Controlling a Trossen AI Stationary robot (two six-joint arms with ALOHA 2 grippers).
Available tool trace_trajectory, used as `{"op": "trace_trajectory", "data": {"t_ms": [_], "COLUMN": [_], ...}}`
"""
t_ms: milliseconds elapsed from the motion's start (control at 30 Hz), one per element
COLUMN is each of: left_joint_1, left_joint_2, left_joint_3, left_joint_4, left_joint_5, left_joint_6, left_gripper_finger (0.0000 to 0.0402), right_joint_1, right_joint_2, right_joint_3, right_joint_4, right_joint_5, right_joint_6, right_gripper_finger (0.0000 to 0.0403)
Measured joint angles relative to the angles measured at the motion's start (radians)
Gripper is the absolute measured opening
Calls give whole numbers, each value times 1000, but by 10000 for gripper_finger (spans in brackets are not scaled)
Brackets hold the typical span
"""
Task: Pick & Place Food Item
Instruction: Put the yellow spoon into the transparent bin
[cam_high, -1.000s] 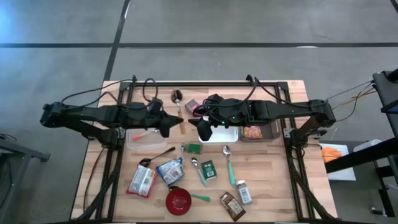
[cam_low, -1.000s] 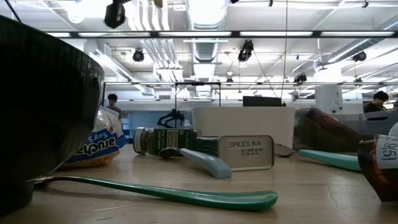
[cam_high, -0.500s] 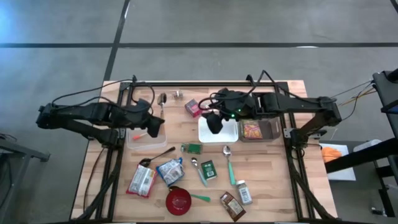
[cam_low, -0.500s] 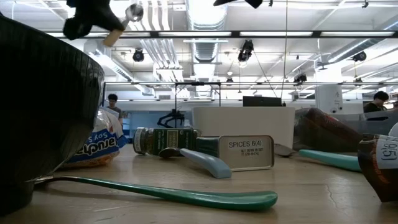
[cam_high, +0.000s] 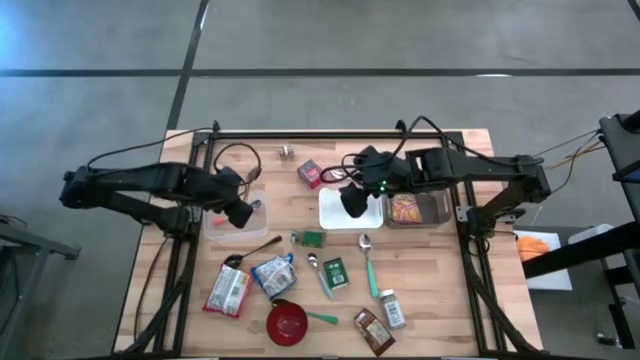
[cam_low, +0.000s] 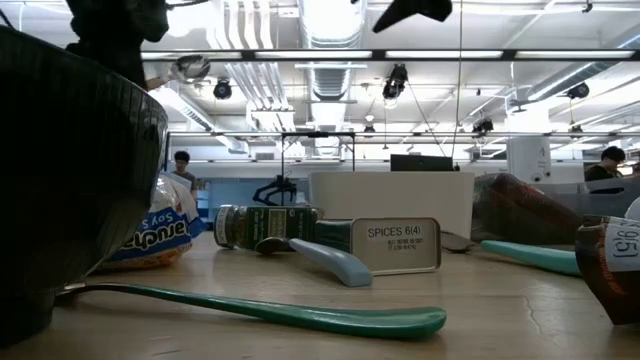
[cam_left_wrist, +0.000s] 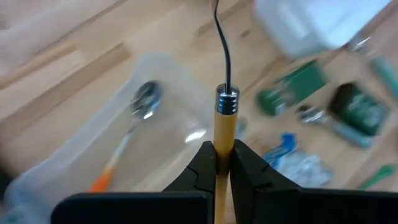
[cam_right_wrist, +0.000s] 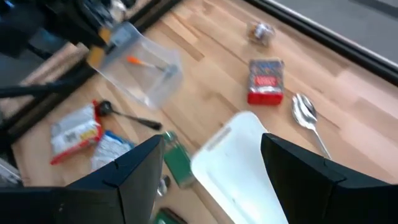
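Hovering over the clear plastic container (cam_high: 232, 224) on the left half of the bench (cam_high: 440, 290), the left pincer (cam_high: 243, 213) is clenched on the yellow wooden handle of a spoon (cam_left_wrist: 222, 134), whose metal bowl (cam_high: 258, 206) points out beyond the container's far edge. Inside that container lies another spoon with an orange handle (cam_left_wrist: 129, 134). Farther right, the right pincer (cam_high: 352, 203) hangs released and empty over the white tray (cam_high: 368, 212), with a red packet (cam_right_wrist: 265, 81) and a metal spoon (cam_right_wrist: 305, 112) lying near it.
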Motion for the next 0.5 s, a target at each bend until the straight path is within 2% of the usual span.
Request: {"op": "trace_trajectory", "data": {"t_ms": [200,500], "left_joint_1": [33,39], "left_joint_2": [106,261], "left_joint_3": [65,39], "left_joint_4": [-175,-186], "left_joint_5": [12,39], "left_joint_6": [164,431], "left_gripper_finger": [14,14], "right_joint_1": [0,41], "right_joint_2": [-20,-73], "right_joint_3": [0,-1], "right_joint_4": [-96,-247], "right_joint_5": [0,61], "right_joint_6": [6,76], "right_gripper_finger": [268,268]}}
